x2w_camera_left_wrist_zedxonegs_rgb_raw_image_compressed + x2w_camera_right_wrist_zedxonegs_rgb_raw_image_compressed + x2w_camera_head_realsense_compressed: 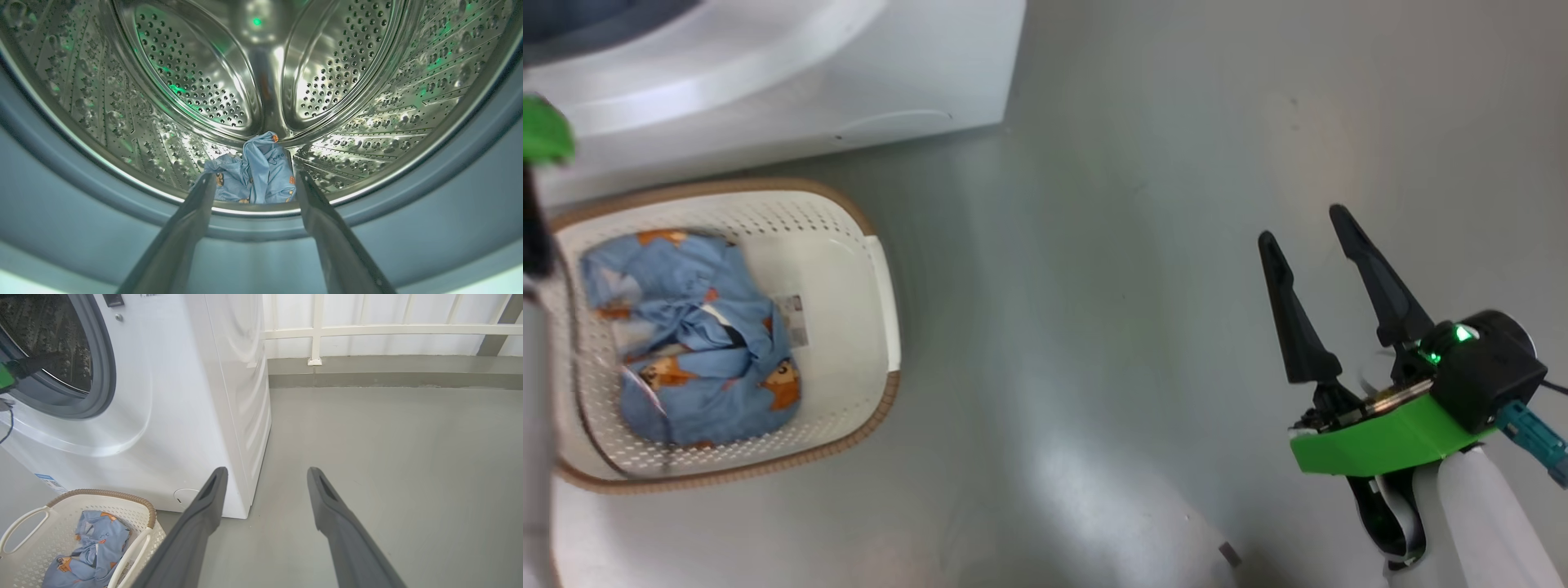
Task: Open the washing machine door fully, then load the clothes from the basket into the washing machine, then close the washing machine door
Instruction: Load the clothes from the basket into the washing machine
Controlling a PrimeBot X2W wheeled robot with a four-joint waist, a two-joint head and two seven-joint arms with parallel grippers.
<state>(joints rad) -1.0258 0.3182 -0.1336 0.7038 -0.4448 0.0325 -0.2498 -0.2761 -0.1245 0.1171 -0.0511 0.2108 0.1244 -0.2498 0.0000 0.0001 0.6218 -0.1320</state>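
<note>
1. Head view: right gripper (pixel 1303 224) was wide open, empty; basket (pixel 874 245), holding one garment (pixel 698 327), lay well to its left.
2. Left wrist view: left gripper (pixel 254 174) was open, gripping nothing; second garment (pixel 265 163) lay in the drum (pixel 184 73) just beyond its fingertips.
3. Right wrist view: washing machine (pixel 184 396) stood ahead-left of the right gripper.

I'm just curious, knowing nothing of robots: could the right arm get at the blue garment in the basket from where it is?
Probably yes. The right arm hangs over bare floor right of the basket, jaws open and empty, and the garment lies uncovered in it with nothing between.
</note>
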